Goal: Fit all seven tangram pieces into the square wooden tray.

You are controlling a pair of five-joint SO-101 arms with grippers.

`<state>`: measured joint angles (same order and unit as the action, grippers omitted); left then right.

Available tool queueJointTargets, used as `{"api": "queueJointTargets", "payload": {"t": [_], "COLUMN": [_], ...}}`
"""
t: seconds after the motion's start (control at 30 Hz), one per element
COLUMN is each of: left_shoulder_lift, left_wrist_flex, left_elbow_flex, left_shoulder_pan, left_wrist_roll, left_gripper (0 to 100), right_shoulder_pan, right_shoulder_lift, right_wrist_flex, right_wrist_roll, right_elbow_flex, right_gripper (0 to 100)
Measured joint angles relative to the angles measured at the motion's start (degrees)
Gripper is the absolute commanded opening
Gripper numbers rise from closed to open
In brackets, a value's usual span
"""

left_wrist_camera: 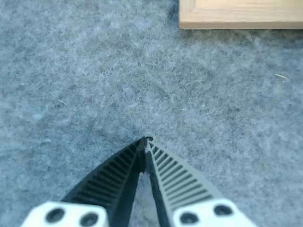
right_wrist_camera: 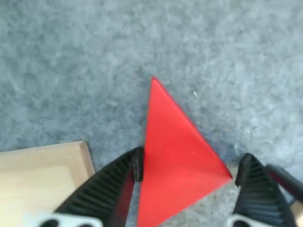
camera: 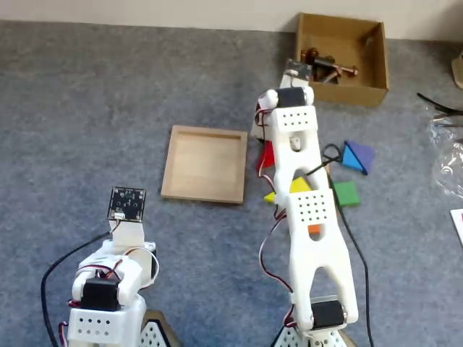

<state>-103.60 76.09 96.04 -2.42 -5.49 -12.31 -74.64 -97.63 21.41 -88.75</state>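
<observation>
The wooden tray (camera: 205, 165) lies flat around the middle of the bench (camera: 87, 94), its floor bare wood. The right hand (right_wrist_camera: 191, 166) is spread, one finger on each side of the red triangle (right_wrist_camera: 175, 156) — one finger touches the triangle's edge, the other stands just beside its corner. The triangle is not lifted off the bench. It sits just beside the tray's right edge, with a tray corner close by in the right wrist view.

In the high view we see the right arm (camera: 307, 210) stretched from the near edge over the loose pieces. A yellow piece (camera: 299, 185) peeks out from under it. A green square (camera: 346, 193) lies just beside that, toward the bench's right edge. A blue triangle (camera: 352, 156) touches a purple piece (camera: 364, 153) a bit nearer the far edge. All of these lie outside the tray.

The left hand (left_wrist_camera: 146, 142) is pressed together and holds nothing. It is over bare bench toward the near-left corner, with a tray corner ahead of it — apart, not touching. A cardboard box (camera: 347, 58) stands at the far edge, toward the right corner.
</observation>
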Motion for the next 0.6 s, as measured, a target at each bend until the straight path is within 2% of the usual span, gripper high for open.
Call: {"api": "queueJointTargets", "payload": {"t": [0.6], "left_shoulder_lift": [0.0], "left_wrist_flex": [0.0], "left_elbow_flex": [0.0], "left_shoulder_pan": [0.0], "left_wrist_roll": [0.0], "left_gripper": [1], "right_shoulder_pan": [-1.1], "right_shoulder_lift": [0.0], "right_wrist_flex": [-1.6], "right_wrist_roll": [-0.2], "right_elbow_flex": [0.0], "right_gripper": [29.6]}}
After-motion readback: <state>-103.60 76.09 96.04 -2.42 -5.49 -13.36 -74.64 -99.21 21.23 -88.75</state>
